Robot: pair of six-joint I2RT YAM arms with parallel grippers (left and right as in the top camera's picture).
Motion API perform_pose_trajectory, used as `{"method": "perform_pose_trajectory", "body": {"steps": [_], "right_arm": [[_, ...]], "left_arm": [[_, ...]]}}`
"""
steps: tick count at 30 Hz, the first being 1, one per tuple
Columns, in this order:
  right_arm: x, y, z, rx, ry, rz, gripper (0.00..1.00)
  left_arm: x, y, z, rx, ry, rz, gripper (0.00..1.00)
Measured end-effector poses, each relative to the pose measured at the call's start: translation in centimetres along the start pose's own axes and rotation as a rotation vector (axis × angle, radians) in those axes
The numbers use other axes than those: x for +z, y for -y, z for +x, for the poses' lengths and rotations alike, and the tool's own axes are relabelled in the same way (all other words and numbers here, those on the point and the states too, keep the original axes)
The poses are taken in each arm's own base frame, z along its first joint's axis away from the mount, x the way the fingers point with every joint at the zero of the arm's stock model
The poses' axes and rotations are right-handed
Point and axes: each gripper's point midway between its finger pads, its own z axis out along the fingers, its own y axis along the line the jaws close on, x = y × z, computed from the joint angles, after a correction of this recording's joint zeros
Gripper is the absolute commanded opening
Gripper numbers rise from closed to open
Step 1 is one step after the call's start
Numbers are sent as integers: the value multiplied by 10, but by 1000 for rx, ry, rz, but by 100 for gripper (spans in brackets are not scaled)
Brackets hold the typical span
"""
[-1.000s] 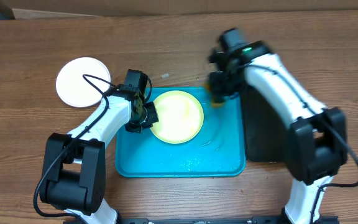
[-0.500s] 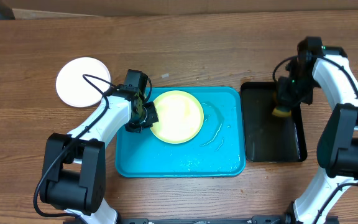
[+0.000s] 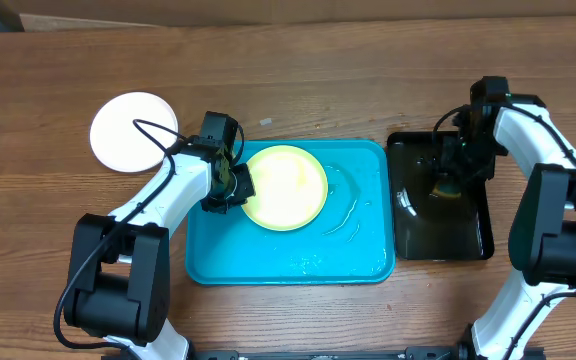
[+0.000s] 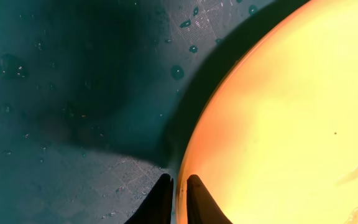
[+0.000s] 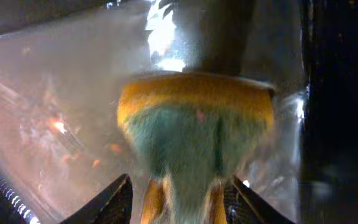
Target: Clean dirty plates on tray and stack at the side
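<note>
Plate-washing looks nearly finished: the yellow-green plate [image 3: 286,187] is lying in the blue tray [image 3: 298,262], toward its left end. My left fingers [image 4: 161,205] are pinching the plate's left rim, all but closed on it. My right fingers [image 5: 118,202] are standing parted over the black tray [image 3: 438,230], straddling the sponge [image 5: 194,134] without seeming to squeeze it, so I am judging the scrub done. One white plate [image 3: 133,131] is sitting on the counter [image 3: 318,90] to the left. Next I am planning to lift the wet plate clear of the tray rim and set it on that white one.
</note>
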Motion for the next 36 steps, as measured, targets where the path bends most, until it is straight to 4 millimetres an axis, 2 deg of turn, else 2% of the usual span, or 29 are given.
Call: {"method": "perform_pose_trajectory", "body": {"steps": [3, 5, 8, 10, 12, 16, 18, 19, 20, 25, 31, 33, 36], "right_arm": [[-17, -6, -7, -1, 6, -17, 51], [-35, -10, -19, 1, 39, -29, 56], [-57, -14, -38, 10, 104, -44, 60], [-69, -9, -48, 37, 142, -56, 63], [-77, 4, -56, 77, 172, -62, 64], [-82, 37, -64, 163, 202, -63, 67], [-85, 55, -65, 214, 211, -63, 72], [-86, 64, -64, 241, 213, -62, 79], [-87, 76, -64, 275, 216, -60, 100], [-90, 98, -64, 345, 233, -60, 100], [-91, 102, -65, 359, 239, -62, 100], [-91, 101, -65, 362, 239, -63, 100], [-91, 101, -65, 362, 239, -63, 100]], "left_arm": [[0, 0, 0, 0, 1, 0, 15], [0, 0, 0, 0, 0, 0, 19], [0, 0, 0, 0, -1, 0, 20], [0, 0, 0, 0, -1, -1, 22], [0, 0, 0, 0, 0, -1, 21], [1, -2, 1, 0, -2, -5, 18], [2, -1, -1, 1, 6, -1, 17], [2, 0, -2, 1, 10, 2, 16], [3, 0, -2, 0, 11, 2, 11], [6, -1, -1, -6, 0, -3, 4], [4, -3, 4, -12, -25, -15, 4], [-1, -5, 6, -14, -44, -34, 4], [-15, -4, -3, 2, -34, -59, 4]]}}
